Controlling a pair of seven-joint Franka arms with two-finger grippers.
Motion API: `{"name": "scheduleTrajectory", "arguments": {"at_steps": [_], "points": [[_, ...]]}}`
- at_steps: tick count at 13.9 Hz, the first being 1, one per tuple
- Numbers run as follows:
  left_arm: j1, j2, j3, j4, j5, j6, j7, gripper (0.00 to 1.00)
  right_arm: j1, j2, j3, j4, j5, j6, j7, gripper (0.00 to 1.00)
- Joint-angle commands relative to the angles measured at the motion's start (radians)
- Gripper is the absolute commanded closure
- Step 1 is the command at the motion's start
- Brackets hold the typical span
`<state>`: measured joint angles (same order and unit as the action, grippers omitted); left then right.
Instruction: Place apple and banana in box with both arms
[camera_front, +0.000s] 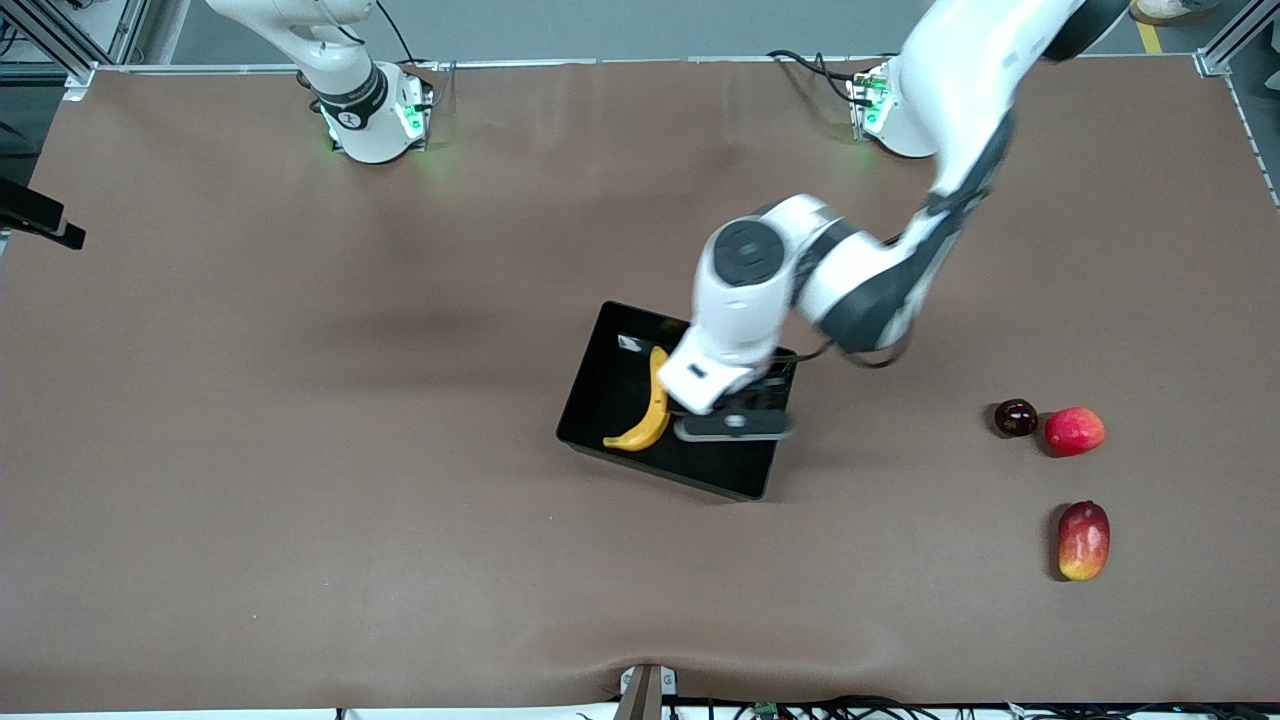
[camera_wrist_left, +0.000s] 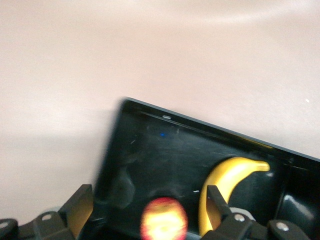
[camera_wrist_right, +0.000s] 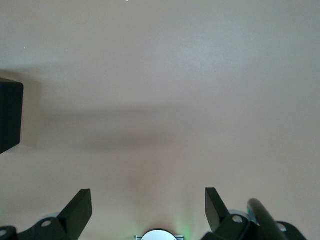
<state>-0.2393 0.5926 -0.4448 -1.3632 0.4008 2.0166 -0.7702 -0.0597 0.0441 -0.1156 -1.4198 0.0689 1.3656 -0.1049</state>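
The left gripper is hanging spread over the box at frame centre, the firm, roll-prone apple lying below its fingers beside the banana, while the right gripper is waiting spread.

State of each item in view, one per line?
banana: lying in the box
apple: lying in the box, below the open fingers
box: upright on the table
left gripper: open, over the box
right gripper: open, empty, waiting above bare table
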Motion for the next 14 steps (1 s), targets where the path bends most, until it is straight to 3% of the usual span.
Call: {"name": "scheduleTrajectory", "arguments": {"at_steps": [1, 6, 14], "points": [[0.11, -0.106, -0.009, -0.045, -0.069, -0.082, 0.121, 0.0, -0.019, -0.02, 0.016, -0.011, -0.011, -0.003, 0.007, 0.0], [0.238, -0.174, -0.012, -0.045, -0.08, -0.131, 0.138, 0.0, -0.02, -0.018, 0.014, -0.011, -0.011, -0.003, 0.007, 0.0], [0.268, -0.26, -0.002, -0.045, -0.097, -0.262, 0.154, 0.0, -0.02, -0.018, 0.014, -0.011, -0.011, -0.003, 0.007, 0.0]]}}
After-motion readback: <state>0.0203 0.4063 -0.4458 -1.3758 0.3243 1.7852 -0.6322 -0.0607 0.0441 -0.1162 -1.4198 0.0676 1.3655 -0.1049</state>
